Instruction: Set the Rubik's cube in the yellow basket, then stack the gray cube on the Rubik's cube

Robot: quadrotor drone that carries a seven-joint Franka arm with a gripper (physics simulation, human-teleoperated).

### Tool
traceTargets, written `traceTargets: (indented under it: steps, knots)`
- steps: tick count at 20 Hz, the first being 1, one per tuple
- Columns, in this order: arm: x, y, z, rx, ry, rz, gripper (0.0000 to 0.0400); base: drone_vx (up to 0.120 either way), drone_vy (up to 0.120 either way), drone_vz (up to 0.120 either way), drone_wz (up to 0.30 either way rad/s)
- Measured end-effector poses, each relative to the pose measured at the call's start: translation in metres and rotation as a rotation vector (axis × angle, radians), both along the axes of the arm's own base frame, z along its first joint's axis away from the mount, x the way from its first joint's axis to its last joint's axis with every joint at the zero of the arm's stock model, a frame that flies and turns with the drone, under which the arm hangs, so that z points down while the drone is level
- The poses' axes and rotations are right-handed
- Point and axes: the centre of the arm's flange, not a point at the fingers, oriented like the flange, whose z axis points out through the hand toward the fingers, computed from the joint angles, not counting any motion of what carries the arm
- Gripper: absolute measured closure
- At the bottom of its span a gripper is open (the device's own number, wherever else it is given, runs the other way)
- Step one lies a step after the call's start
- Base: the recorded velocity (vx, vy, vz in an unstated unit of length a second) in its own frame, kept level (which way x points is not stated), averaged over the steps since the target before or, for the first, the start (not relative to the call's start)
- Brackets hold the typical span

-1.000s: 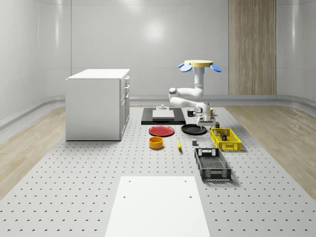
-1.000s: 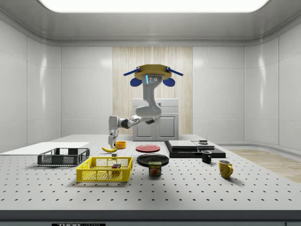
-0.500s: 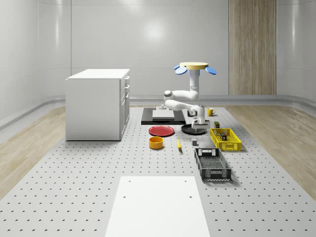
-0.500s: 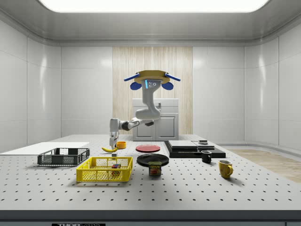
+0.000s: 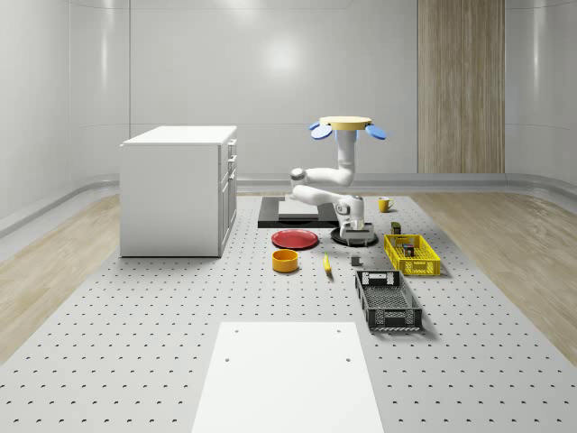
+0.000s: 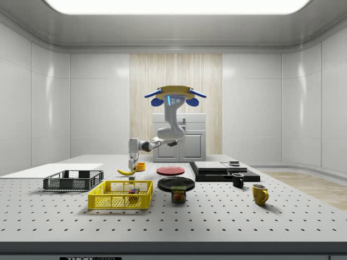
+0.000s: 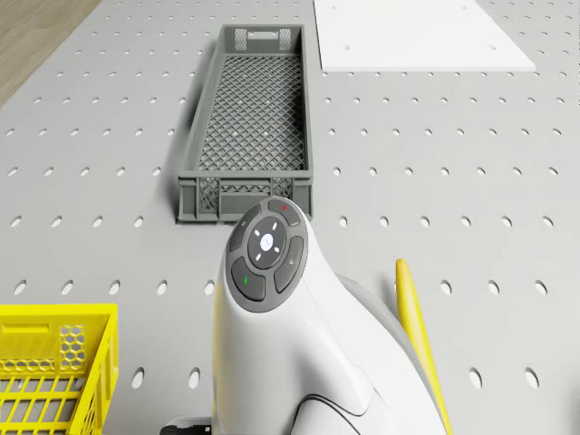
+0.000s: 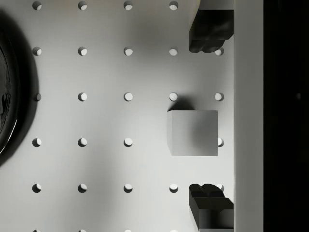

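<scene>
Taking the yellow basket (image 5: 412, 254) as the landmark and starting from the whole-scene camera's end of the desk (image 5: 135, 343): nearest lies a white panel (image 5: 287, 377) with wide bare desk on both sides of it, then a dark mesh crate (image 5: 388, 299), which sits just on the near side of the basket with a narrow strip of desk between the two. The basket holds the Rubik's cube (image 6: 133, 191), seen through its mesh in the side view. Beside the basket, toward the middle of the desk, the gray cube (image 8: 192, 133) sits alone on bare perforated surface, apart from the basket's wall. The jaws (image 8: 211, 118) hang above it, spread wide, one finger past each of two opposite faces with clear room on both sides, touching nothing. On the far side of the cube from the basket lies a banana (image 5: 326, 262), and past it an orange bowl (image 5: 285, 261), with open desk between them. Farther from the camera than the basket rests a black plate (image 5: 353, 236), and the drone (image 5: 346, 125) hovers high above that stretch, its arm (image 5: 320, 188) reaching down. A red plate (image 5: 295, 239) lies beyond the bowl, and a white cabinet (image 5: 178, 189) stands well apart.
</scene>
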Motion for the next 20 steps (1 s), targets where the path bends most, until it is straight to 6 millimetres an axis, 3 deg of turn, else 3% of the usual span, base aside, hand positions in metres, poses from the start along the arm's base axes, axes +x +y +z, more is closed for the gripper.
traceTargets:
  steps: [5,7,20]
  knots:
    - [0.000,0.000,0.000,0.000,0.000,0.000,0.0000,0.000,0.000,-0.080,0.000]
    - [0.000,0.000,0.000,0.000,0.000,0.000,0.0000,0.000,-0.120,-0.080,0.000]
    - [0.011,0.000,0.017,0.000,0.000,0.000,0.0000,0.000,-0.003,0.000,0.000]
